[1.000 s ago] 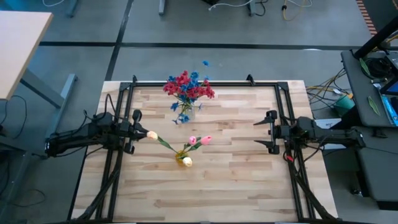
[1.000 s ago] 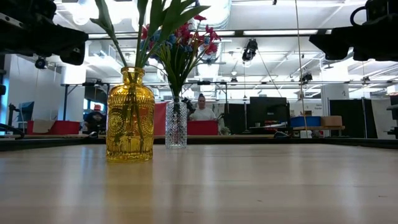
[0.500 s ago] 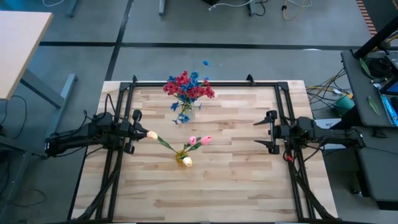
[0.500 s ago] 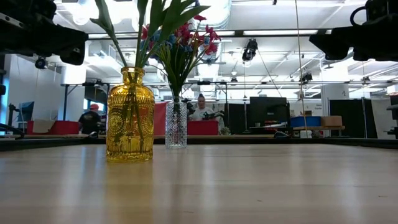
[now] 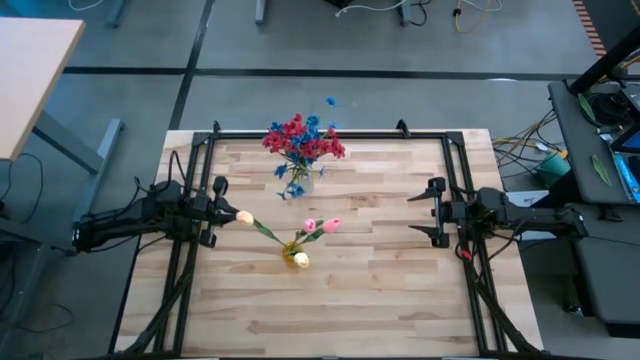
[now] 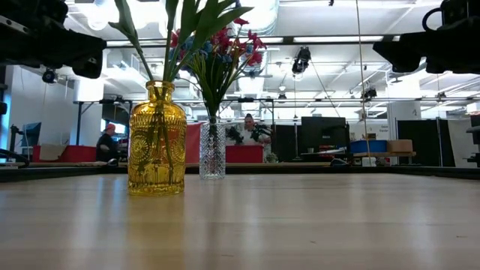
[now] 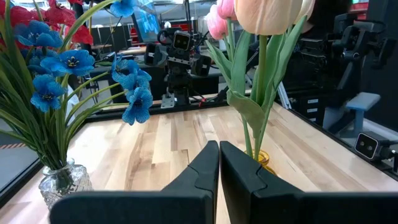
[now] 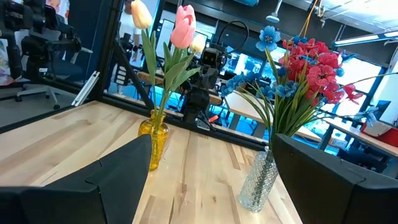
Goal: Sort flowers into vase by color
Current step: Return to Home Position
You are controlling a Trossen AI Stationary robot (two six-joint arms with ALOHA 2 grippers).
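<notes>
Tulips (image 5: 320, 226) — smooth pink and cream buds — stand in the ribbed amber vase (image 6: 157, 139). Behind it, a slim faceted clear vase (image 6: 212, 157) holds frilly red and blue flowers (image 5: 303, 140). Left of the amber vase, the left gripper (image 7: 219, 163) is pressed together — on the far side, the right gripper (image 5: 428, 212) is spread.
</notes>
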